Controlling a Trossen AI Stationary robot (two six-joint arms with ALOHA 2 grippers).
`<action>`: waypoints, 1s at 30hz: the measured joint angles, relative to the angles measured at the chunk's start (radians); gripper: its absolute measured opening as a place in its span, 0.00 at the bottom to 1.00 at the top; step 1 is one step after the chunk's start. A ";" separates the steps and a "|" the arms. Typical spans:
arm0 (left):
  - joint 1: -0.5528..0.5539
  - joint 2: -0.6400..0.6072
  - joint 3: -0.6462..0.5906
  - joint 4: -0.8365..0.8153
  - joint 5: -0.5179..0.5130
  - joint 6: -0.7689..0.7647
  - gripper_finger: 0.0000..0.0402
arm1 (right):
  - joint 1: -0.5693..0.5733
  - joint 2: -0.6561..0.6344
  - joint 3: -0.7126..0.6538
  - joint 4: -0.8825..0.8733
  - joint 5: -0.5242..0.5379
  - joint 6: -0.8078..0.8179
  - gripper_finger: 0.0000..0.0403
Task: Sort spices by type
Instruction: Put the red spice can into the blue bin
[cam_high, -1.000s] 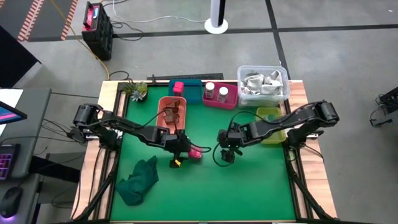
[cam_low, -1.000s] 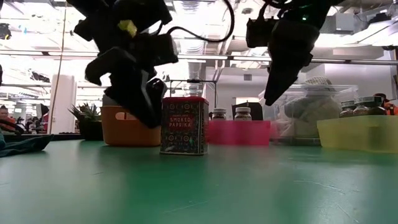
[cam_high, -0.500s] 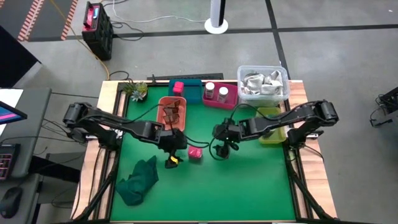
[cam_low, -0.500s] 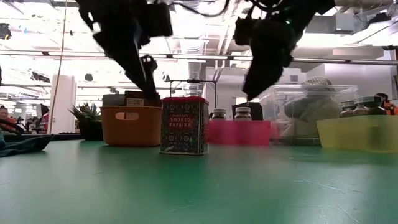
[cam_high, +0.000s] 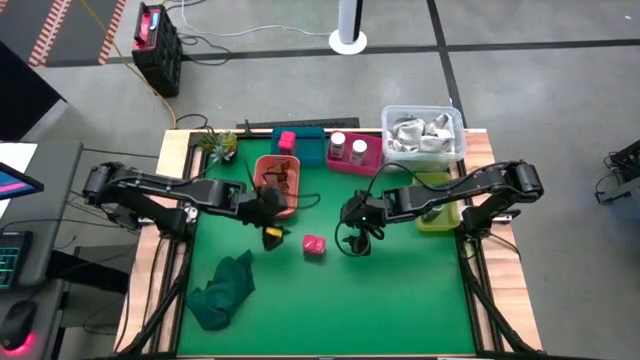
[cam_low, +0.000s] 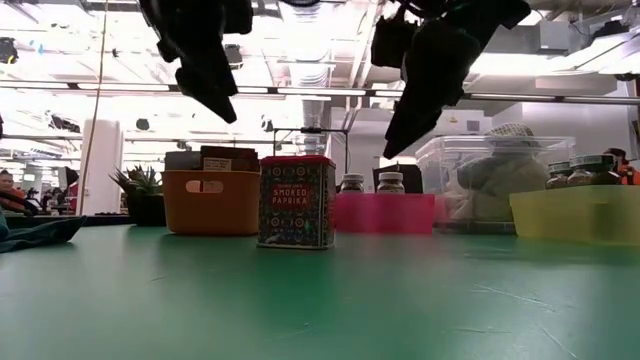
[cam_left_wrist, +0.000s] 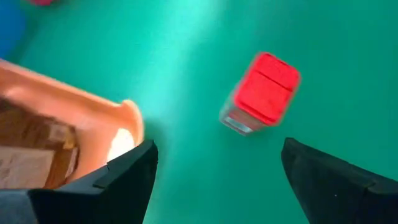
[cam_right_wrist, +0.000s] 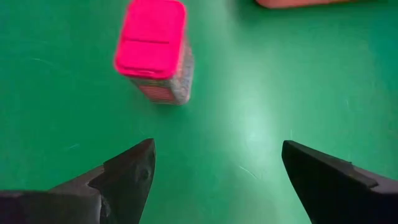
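Dark green cloth (cam_high: 224, 290) is lying at lower left of the green surface (cam_high: 400, 300). Left pincer (cam_high: 272, 222) is hovering released and empty at center-left, just beside the orange bin (cam_high: 262, 168) that is holding reddish-brown pieces (cam_high: 279, 180). Magenta paprika box (cam_high: 314, 246) is standing upright alone at mid-frame on the surface, between both pincers, touching neither. Right pincer (cam_high: 358, 232) is hanging released right of center, near the box. Second magenta box (cam_high: 287, 141) is sitting in the teal bin (cam_high: 310, 145) at top center; white-topped jars (cam_high: 347, 148) are sitting in the pink bin (cam_high: 368, 162); greenish jars (cam_low: 585, 169) are sitting in the yellow bin (cam_low: 575, 215) at right.
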 joint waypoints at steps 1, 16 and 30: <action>0.017 -0.003 -0.001 -0.002 0.001 -0.018 0.82 | 0.003 0.000 0.010 -0.006 -0.006 -0.015 0.92; 0.211 -0.009 -0.003 0.102 0.030 0.151 0.82 | 0.002 0.037 0.131 -0.040 -0.010 -0.034 0.92; 0.194 -0.240 -0.210 0.261 0.004 0.144 0.71 | 0.041 0.095 0.147 0.079 0.037 -0.031 0.92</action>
